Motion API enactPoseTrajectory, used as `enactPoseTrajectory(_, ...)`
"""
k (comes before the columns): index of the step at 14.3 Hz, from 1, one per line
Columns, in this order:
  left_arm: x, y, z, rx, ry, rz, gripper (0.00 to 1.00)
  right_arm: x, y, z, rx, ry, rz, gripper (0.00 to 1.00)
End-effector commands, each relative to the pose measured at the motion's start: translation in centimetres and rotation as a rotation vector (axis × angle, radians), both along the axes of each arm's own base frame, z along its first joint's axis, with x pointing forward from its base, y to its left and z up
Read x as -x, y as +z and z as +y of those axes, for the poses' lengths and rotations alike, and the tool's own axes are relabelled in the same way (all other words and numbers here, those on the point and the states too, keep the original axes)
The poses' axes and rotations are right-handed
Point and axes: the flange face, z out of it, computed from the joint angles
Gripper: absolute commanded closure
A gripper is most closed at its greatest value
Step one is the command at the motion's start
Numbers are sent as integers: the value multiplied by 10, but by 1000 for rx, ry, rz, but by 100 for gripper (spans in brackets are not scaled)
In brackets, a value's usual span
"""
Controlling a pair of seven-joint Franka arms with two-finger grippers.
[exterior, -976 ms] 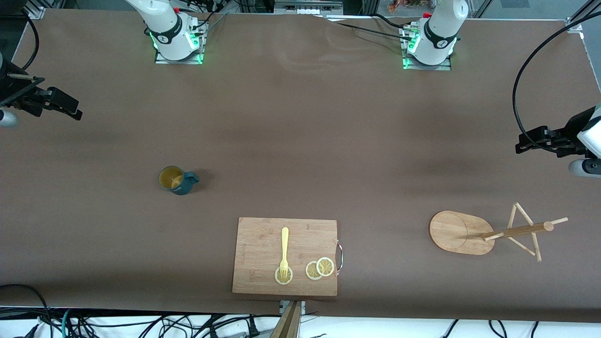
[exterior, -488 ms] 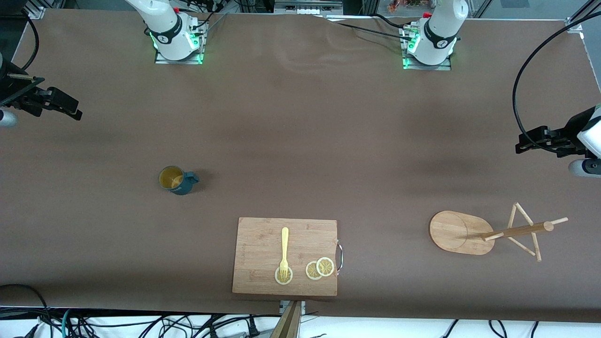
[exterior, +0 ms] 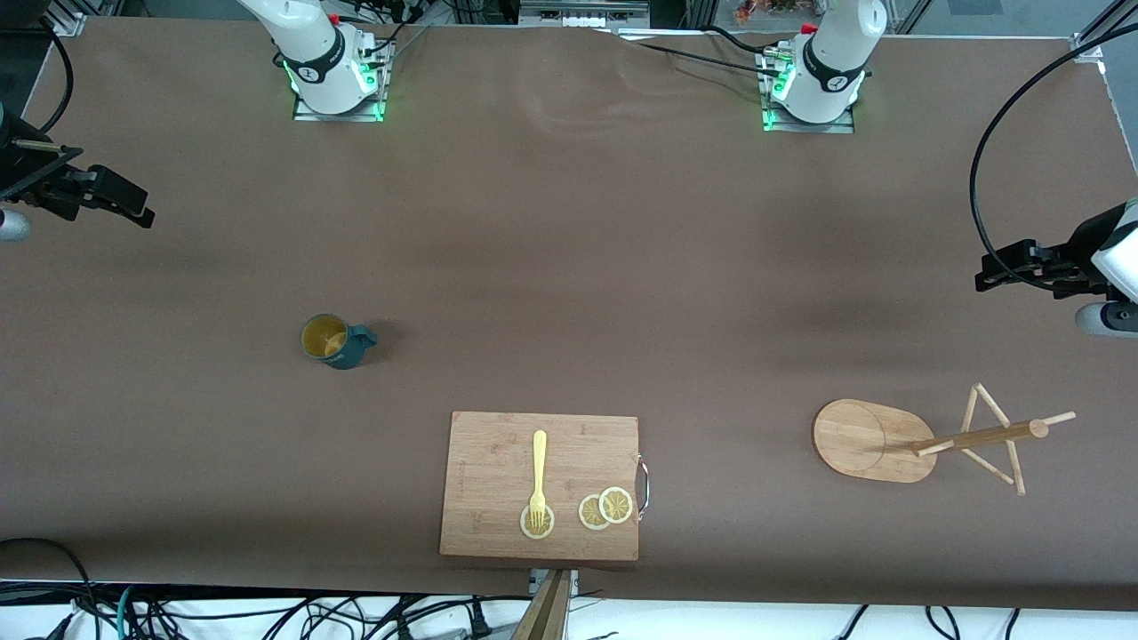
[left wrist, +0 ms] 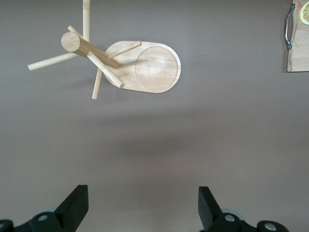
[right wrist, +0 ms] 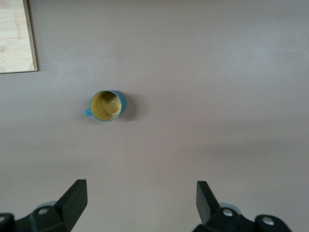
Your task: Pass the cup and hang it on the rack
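Note:
The dark teal cup point(exterior: 334, 341) with a yellowish inside stands upright on the brown table toward the right arm's end, its handle toward the middle; it also shows in the right wrist view point(right wrist: 107, 106). The wooden rack point(exterior: 876, 440) stands upright toward the left arm's end, its pegs bare; the left wrist view shows it too point(left wrist: 145, 67). My right gripper point(exterior: 133, 206) is open and empty, high over the table's edge at its own end, well apart from the cup point(right wrist: 141, 200). My left gripper point(exterior: 991, 271) is open and empty, over the table edge near the rack point(left wrist: 142, 203).
A rectangular wooden cutting board point(exterior: 493, 453) lies near the front camera's edge, between cup and rack. On it lie a yellow fork point(exterior: 538, 471) and lemon slices point(exterior: 605, 508). A metal handle point(exterior: 645, 484) sticks out toward the rack.

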Motion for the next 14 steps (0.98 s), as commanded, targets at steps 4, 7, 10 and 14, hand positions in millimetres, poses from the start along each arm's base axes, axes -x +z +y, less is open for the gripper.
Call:
enactPoseTrajectory(4, -5, 3, -2, 6, 3, -5, 0, 8, 4, 2, 3, -36, 14, 0)
enactPoseTrajectory(7, -5, 3, -2, 7, 2, -4, 0, 8, 4, 2, 6, -38, 15, 0)
enactPoseTrajectory(10, -5, 3, -3, 8, 2, -4, 0, 6, 0, 2, 8, -25, 18, 0)
enactPoseTrajectory(14, -5, 4, -3, 8, 0, -5, 0, -6, -21, 14, 34, 41, 50, 0)
